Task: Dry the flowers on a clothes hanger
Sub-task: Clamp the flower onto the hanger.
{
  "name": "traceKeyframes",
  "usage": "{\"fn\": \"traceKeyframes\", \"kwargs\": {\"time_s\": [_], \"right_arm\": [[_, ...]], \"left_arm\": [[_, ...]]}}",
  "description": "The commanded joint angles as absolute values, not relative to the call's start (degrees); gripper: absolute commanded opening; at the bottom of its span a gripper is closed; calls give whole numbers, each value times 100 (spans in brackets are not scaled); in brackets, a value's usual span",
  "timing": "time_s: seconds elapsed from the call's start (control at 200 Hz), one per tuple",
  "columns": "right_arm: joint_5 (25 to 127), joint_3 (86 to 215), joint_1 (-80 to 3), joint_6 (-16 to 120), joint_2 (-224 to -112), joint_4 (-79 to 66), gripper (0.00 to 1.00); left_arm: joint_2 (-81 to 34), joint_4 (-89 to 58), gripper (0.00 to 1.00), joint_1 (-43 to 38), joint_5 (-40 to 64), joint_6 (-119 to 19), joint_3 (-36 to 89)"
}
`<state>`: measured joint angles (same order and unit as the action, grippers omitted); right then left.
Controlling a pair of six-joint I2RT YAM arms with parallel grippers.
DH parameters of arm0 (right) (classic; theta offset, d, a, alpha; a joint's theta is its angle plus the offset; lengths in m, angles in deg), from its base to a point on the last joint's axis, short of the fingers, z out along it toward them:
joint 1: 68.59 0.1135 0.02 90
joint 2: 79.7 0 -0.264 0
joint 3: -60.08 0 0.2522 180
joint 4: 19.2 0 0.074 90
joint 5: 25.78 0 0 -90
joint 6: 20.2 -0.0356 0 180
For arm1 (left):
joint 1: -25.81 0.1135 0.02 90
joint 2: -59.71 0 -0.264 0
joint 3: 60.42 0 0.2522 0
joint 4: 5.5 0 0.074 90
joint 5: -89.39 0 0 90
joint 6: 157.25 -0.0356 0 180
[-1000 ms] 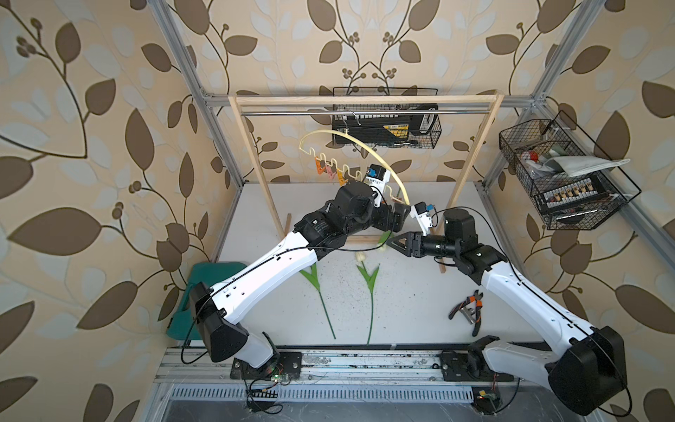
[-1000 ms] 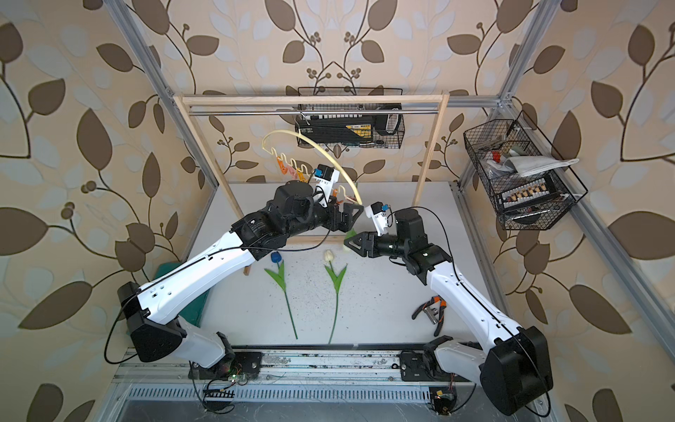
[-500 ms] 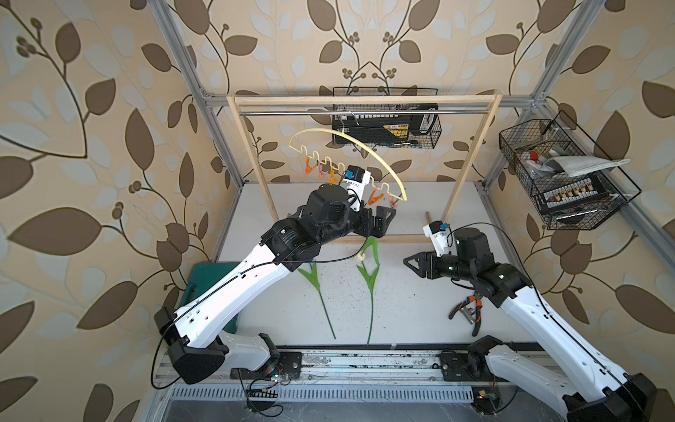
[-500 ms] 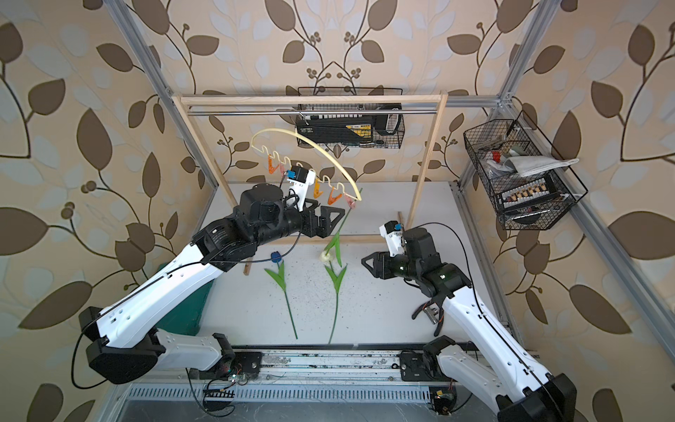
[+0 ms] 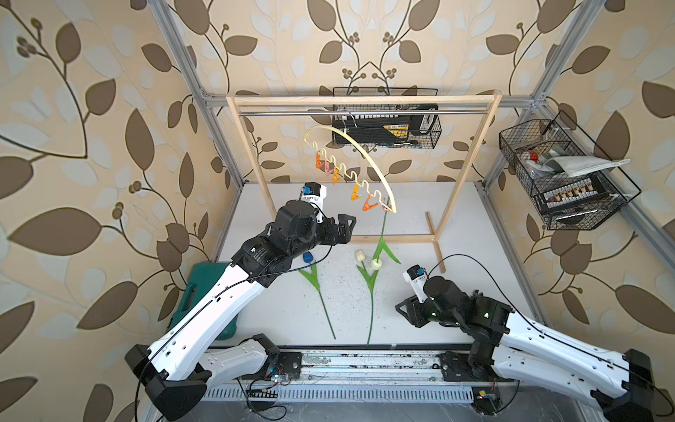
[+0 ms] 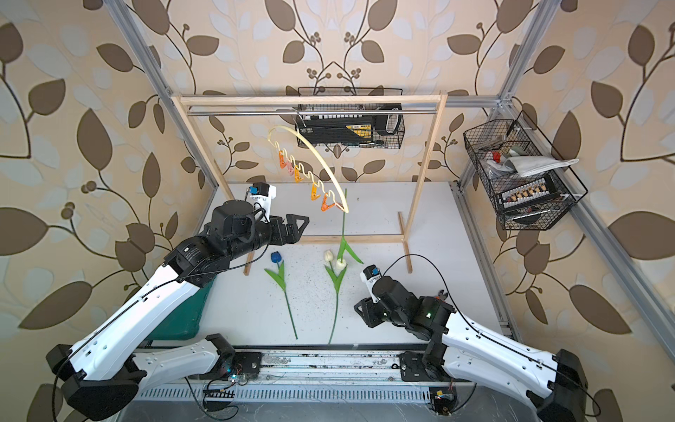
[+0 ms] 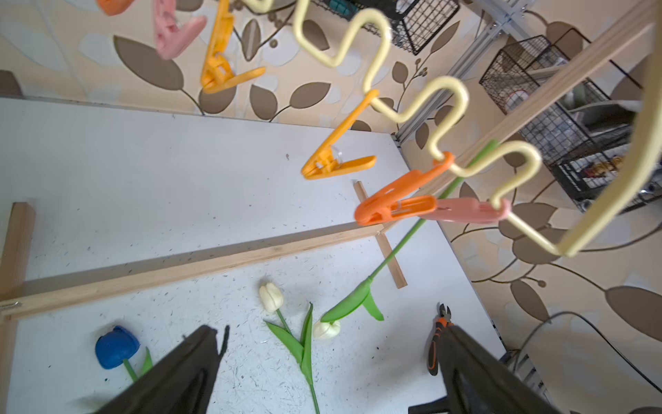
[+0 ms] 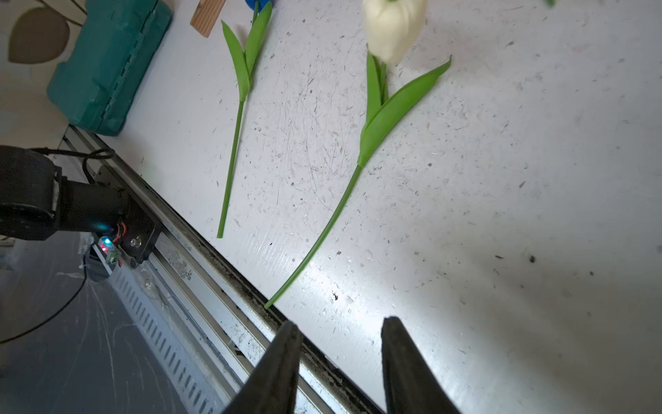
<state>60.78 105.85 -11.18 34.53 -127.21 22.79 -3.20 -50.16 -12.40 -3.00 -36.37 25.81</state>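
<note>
The cream clothes hanger (image 5: 352, 155) hangs by its hook from the metal rod. One cream flower hangs head down, its stem (image 5: 382, 226) pinched in the pink clip (image 7: 465, 213) at the hanger's end. A second cream flower (image 5: 372, 292) and a blue one (image 5: 308, 257) lie on the table. My left gripper (image 5: 349, 226) is open and empty, left of the hanging stem and apart from it; in its wrist view (image 7: 331, 328) the flowers lie below it. My right gripper (image 5: 401, 312) hovers open and empty at the front right, near the lying cream stem (image 8: 322, 229).
A tall wooden rack (image 5: 361, 100) stands across the white table (image 5: 456, 219). A green case (image 5: 204, 292) lies at the left edge. Orange-handled pliers (image 7: 439, 337) lie right of the flowers. Wire baskets hang on the back wall (image 5: 387, 124) and the right wall (image 5: 562, 175).
Both grippers have drawn back from the hanger's end, the right one far toward the front right. The cream flower now hangs free from the pink clip. The right jaws narrowed a little.
</note>
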Motion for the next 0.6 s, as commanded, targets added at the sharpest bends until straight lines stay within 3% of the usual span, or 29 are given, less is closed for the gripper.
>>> {"fn": "traceKeyframes", "kwargs": {"time_s": [0.0,0.205,0.335,0.595], "right_arm": [[5304,10602,-677,3089,-13130,1584,38],[5375,10707,-388,3078,-14111,731,40],[4713,10994,-325,2811,-14919,766,38],[3955,12008,-300,2245,-16295,1261,35]], "left_arm": [[-313,-4812,99,-1110,-35,-3455,2530],[-253,-4822,99,-1110,-191,-3510,2399],[-219,-4954,98,-1101,-411,-3488,2110],[221,-4905,88,-1093,-661,-2923,935]]}}
